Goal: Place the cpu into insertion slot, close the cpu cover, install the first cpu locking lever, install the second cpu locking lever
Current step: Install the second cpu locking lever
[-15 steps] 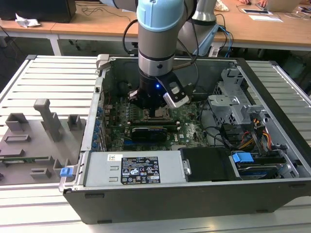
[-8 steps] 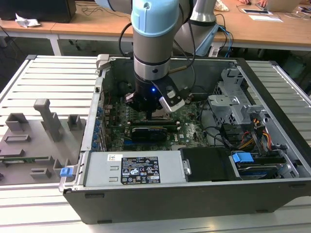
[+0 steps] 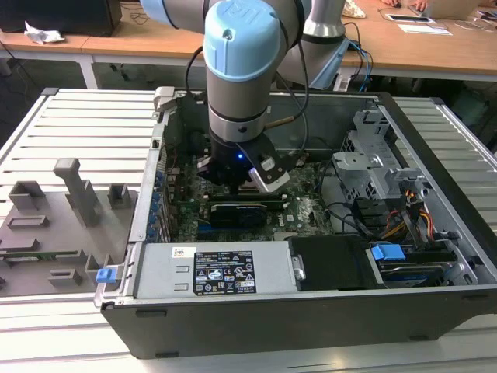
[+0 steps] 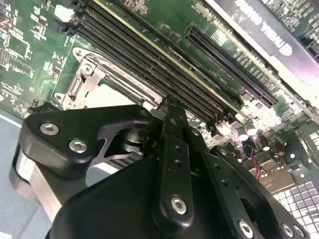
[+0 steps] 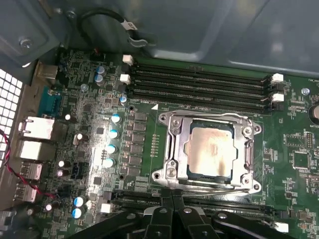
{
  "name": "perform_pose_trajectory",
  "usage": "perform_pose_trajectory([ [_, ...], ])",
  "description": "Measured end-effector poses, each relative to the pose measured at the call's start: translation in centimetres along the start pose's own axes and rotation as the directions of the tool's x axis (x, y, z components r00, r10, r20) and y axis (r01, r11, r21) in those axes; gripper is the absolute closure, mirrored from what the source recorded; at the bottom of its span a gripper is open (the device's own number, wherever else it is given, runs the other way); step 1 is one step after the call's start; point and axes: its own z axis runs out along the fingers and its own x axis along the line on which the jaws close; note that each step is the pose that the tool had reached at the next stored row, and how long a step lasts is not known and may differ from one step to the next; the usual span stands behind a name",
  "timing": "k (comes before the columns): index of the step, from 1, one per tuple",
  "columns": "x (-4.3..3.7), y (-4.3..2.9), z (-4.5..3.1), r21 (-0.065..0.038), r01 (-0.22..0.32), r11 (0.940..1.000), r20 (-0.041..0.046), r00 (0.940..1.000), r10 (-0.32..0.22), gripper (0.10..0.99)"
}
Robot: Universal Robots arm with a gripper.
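Slatted grey metal table (image 3: 93,116) carries an open computer case (image 3: 435,311), and wooden desks stand beyond it. Nearest you in the exterior view is the power supply box (image 3: 217,272) along the case's near wall, with a drive bay (image 3: 404,256) and its cables at the near corner on the exterior view's right. A grey fixture tray (image 3: 54,233) lies on the table outside the case, on the exterior view's left.

Past the power supply you see a long black expansion card (image 3: 237,210), and the gripper (image 3: 237,183) hangs just above the green motherboard (image 3: 311,206) behind it. In both wrist views your gripper's fingers (image 5: 172,214) are pressed together with nothing between them.

Just beyond the fingertips in the first wrist view sits the insertion slot (image 5: 172,172), with the cpu (image 5: 209,149) lying flat in it, silver top up, its edges square with the socket. The cpu cover (image 5: 182,134) lies down around the chip, which shows through its window. Thin lever rods (image 5: 214,186) run along the socket's gripper-side edge. Farther on, long narrow memory slots (image 5: 199,87) run parallel to the socket's far edge, in front of the case wall.
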Motion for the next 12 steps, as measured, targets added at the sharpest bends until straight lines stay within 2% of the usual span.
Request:
perform_pose_trajectory([
  [1,0.07,-0.04,0.12,-0.011,0.0,0.9999,0.0011,1.0,0.0,0.98],
  [2,0.13,-0.07,0.2,-0.016,0.0,0.9999,0.0016,1.0,0.0,0.98],
  [7,0.36,-0.27,0.65,-0.03,0.0,0.9995,0.0035,1.0,0.001,0.98],
  [8,0.4,-0.34,0.78,-0.037,0.0,0.9993,0.0045,1.0,0.001,0.98],
  [9,0.49,-0.43,0.83,-0.05,-0.001,0.9988,0.0059,1.0,0.001,0.98],
  [10,0.56,-0.53,0.86,-0.057,-0.001,0.9984,0.0068,1.0,0.001,0.98],
  [12,0.65,-0.72,1.04,-0.063,-0.001,0.998,0.0078,1.0,0.001,0.98],
])
